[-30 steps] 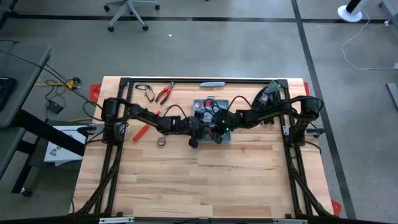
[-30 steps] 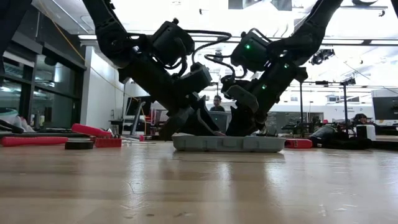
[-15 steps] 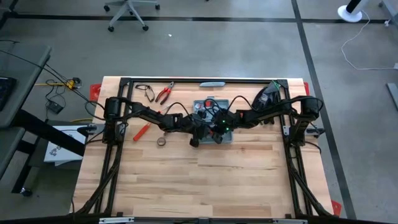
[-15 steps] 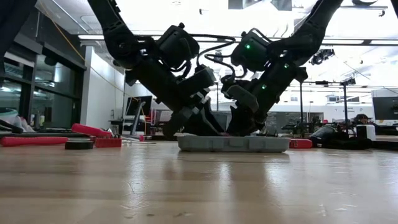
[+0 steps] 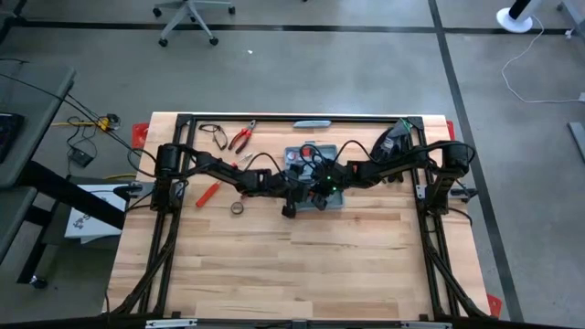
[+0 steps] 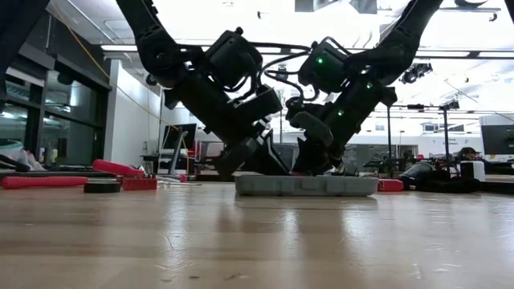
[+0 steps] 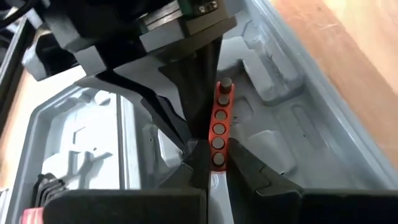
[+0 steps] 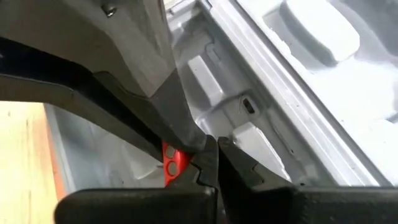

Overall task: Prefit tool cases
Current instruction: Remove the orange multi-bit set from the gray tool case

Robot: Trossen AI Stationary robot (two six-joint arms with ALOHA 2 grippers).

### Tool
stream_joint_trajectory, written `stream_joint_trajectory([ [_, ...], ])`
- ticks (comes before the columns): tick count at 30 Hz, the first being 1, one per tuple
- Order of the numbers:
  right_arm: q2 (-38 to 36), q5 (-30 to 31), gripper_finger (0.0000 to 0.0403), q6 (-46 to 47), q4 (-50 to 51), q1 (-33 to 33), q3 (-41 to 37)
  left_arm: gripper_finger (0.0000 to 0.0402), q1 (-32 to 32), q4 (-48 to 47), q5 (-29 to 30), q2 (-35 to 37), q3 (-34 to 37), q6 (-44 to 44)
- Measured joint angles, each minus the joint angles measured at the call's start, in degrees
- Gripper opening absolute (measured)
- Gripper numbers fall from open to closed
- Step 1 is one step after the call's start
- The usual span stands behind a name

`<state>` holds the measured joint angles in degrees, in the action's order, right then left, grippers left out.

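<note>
The left pincer (image 7: 213,163) has just snapped shut on a red bit holder (image 7: 219,124), inside the open tool case (image 7: 292,118). A second ago its fingers were only partly open. The case lies flat at the back middle of the tabletop (image 5: 274,265), and it has slid a bit to the right. The right pincer (image 8: 211,155) stays closed, pressing down in the case. Next, the holder probably gets pushed into its slot.

The open case (image 5: 315,174) lies under both grippers, which meet over it. A bit holder (image 7: 219,127) sits in the case between the left gripper's (image 7: 211,163) fingers.
</note>
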<state>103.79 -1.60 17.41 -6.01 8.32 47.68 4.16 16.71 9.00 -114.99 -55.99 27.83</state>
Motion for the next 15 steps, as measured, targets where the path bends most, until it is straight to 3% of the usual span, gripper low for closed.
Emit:
stream_joint_trajectory([
  [6, 0.0, 1.1, 0.0000, 0.0, -0.2, 0.0, 0.0, 0.0014, -1.7, -0.7, 4.1, 1.3, 0.0, -0.2],
  [15, -0.9, 2.1, 0.0000, -0.4, 0.1, -0.1, 0.1, 0.0014, -3.2, -10.4, 11.5, 6.1, 0.3, -0.5],
])
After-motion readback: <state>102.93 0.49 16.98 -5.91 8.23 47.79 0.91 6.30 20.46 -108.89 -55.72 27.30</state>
